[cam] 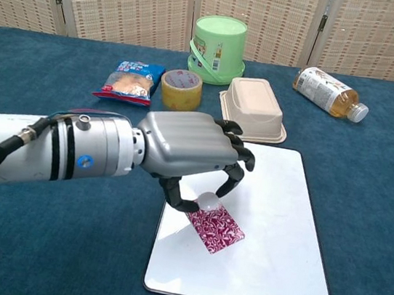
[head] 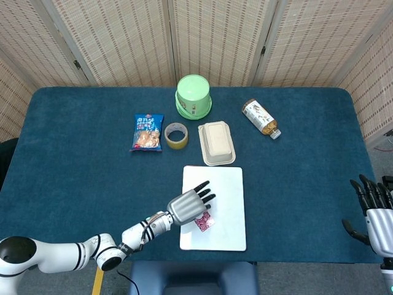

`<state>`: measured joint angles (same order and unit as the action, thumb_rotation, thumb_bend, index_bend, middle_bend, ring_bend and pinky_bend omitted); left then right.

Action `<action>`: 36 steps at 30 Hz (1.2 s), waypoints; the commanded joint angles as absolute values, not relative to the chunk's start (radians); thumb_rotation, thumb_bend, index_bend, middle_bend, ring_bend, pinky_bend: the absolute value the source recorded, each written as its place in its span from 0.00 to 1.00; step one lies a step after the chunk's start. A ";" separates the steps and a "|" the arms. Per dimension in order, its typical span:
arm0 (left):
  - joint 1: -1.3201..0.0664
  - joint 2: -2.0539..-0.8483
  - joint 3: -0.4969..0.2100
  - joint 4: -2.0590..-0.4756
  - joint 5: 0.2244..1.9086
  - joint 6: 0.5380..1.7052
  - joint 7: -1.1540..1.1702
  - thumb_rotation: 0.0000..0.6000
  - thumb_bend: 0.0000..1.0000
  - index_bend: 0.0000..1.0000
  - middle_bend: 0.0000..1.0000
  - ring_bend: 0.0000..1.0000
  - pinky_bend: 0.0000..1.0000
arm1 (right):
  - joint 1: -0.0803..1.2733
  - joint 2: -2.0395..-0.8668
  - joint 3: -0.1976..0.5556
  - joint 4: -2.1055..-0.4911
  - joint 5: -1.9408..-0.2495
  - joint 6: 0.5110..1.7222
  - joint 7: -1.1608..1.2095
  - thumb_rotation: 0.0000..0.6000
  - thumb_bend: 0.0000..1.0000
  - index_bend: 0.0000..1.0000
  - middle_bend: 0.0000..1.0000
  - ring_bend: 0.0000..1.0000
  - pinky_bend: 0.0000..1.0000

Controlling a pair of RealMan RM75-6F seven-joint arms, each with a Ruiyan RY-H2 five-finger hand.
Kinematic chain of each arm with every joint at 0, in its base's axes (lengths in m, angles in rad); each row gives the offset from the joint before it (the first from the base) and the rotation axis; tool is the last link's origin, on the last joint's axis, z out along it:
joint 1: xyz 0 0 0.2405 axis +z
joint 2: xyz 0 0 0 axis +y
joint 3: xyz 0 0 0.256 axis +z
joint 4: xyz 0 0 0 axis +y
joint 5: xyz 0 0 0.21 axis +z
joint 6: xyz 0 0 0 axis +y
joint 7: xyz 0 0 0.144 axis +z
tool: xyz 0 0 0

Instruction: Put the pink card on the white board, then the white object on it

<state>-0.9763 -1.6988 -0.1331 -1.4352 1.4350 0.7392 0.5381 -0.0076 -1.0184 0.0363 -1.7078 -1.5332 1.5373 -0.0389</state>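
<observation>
A pink patterned card (cam: 218, 229) lies on the white board (cam: 281, 225), near the board's left side. My left hand (cam: 190, 146) hovers over the card's upper left corner and pinches a small round white object (cam: 208, 202) between thumb and a finger, just above the card. In the head view the left hand (head: 187, 204) covers part of the card (head: 204, 222) and hides the white object. The board (head: 226, 184) sits at the table's front centre. My right hand (head: 376, 212) stays at the far right edge, fingers apart, holding nothing.
Behind the board stand a beige lidded container (head: 217, 142), a yellow tape roll (head: 176, 135), a snack bag (head: 147, 131) and an upturned green bucket (head: 193, 96). A drink bottle (head: 261, 118) lies on its side at the back right.
</observation>
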 commanded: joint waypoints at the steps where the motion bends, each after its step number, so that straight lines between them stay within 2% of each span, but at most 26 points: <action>1: -0.989 -1.714 -0.139 -1.423 1.412 0.731 0.555 1.00 0.36 0.51 0.19 0.17 0.00 | -0.007 -1.018 0.038 -1.707 -1.531 1.536 -0.039 1.00 0.28 0.00 0.01 0.01 0.00; 16: -1.021 -1.748 -0.121 -1.410 1.351 0.724 0.601 1.00 0.36 0.48 0.19 0.17 0.00 | -0.011 -1.016 0.037 -1.708 -1.525 1.540 -0.038 1.00 0.29 0.00 0.01 0.01 0.00; 18: -1.021 -1.751 -0.115 -1.409 1.340 0.724 0.612 1.00 0.36 0.43 0.19 0.16 0.00 | -0.012 -1.016 0.037 -1.708 -1.525 1.541 -0.038 1.00 0.29 0.00 0.01 0.01 0.00; 21: -1.019 -1.753 -0.112 -1.414 1.323 0.730 0.613 1.00 0.36 0.25 0.19 0.16 0.00 | -0.014 -1.017 0.036 -1.707 -1.525 1.543 -0.037 1.00 0.28 0.00 0.01 0.01 0.00; 24: -1.015 -1.746 -0.110 -1.423 1.313 0.738 0.608 1.00 0.36 0.17 0.19 0.15 0.00 | -0.015 -1.017 0.036 -1.706 -1.525 1.545 -0.037 1.00 0.29 0.00 0.01 0.01 0.00; 36: -0.932 -1.623 -0.117 -1.495 1.312 0.869 0.488 1.00 0.36 0.15 0.19 0.15 0.00 | -0.016 -1.013 0.036 -1.705 -1.531 1.549 -0.031 1.00 0.29 0.00 0.01 0.02 0.00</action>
<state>-0.9508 -1.6455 -0.1142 -1.4851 1.3112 0.8472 0.5108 -0.0167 -1.0134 0.0362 -1.7054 -1.5304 1.5493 -0.0313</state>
